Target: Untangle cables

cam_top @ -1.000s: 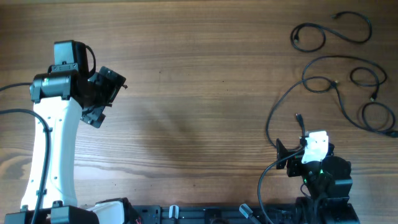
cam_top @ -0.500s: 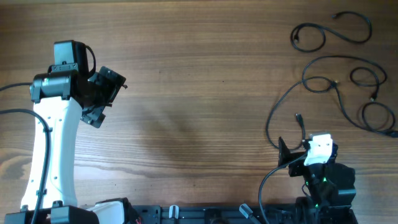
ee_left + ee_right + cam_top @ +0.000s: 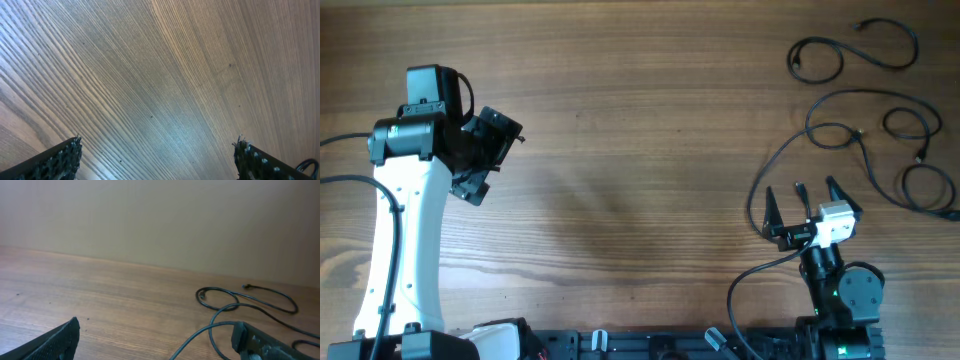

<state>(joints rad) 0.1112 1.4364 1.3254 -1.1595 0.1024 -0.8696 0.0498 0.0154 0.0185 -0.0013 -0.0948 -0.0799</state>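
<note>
Counter: I see a brown wood-grain counter point(image 3: 640, 120) under both arms.
Cables: thin black cords with small plug ends point(image 3: 865, 128) lie flat at the counter's far right as separate loose loops, not knotted into a bunch.
Far cord: one looped black cord point(image 3: 817, 58) lies apart from the others, nearest the far edge.
Long strand: a long arc of black cord point(image 3: 757, 190) curves from the loops towards the right arm.
Left tool: left tool point(image 3: 157, 145) is spread wide over the counter on the left, holding nothing, well apart from the cords.
Right tool: right tool point(image 3: 800, 192) is spread wide and tipped up, just beside the long strand. A cord end shows between its fingers from overhead; I cannot tell whether it touches.
</note>
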